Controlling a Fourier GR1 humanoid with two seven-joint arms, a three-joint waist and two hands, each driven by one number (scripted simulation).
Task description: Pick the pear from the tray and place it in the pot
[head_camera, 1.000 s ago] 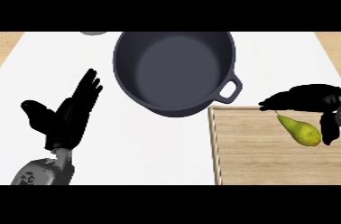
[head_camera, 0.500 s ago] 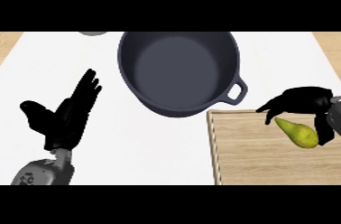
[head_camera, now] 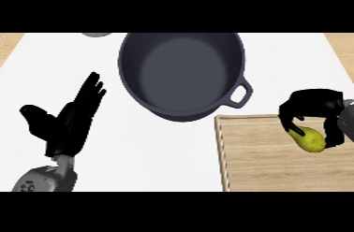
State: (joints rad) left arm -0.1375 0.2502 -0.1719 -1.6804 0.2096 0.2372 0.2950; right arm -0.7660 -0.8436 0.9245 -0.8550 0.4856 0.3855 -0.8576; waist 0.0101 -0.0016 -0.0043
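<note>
A yellow-green pear (head_camera: 309, 139) lies over the wooden tray (head_camera: 256, 156) at the right. My right hand (head_camera: 314, 105) arches over it, fingers and thumb curled down around its upper end. The dark grey pot (head_camera: 181, 72) stands at the top centre, with one handle (head_camera: 241, 94) pointing toward the tray. It holds nothing. My left hand (head_camera: 66, 123) rests open at the left, fingers up, away from the pot.
The white counter (head_camera: 138, 151) spreads between my left hand and the tray. A grey round object (head_camera: 97, 34) peeks in at the top edge, left of the pot. Wood-coloured strips show at both top corners.
My right hand has closed down further around the pear, and the pear sits slightly to the left. The left hand has stayed still.
</note>
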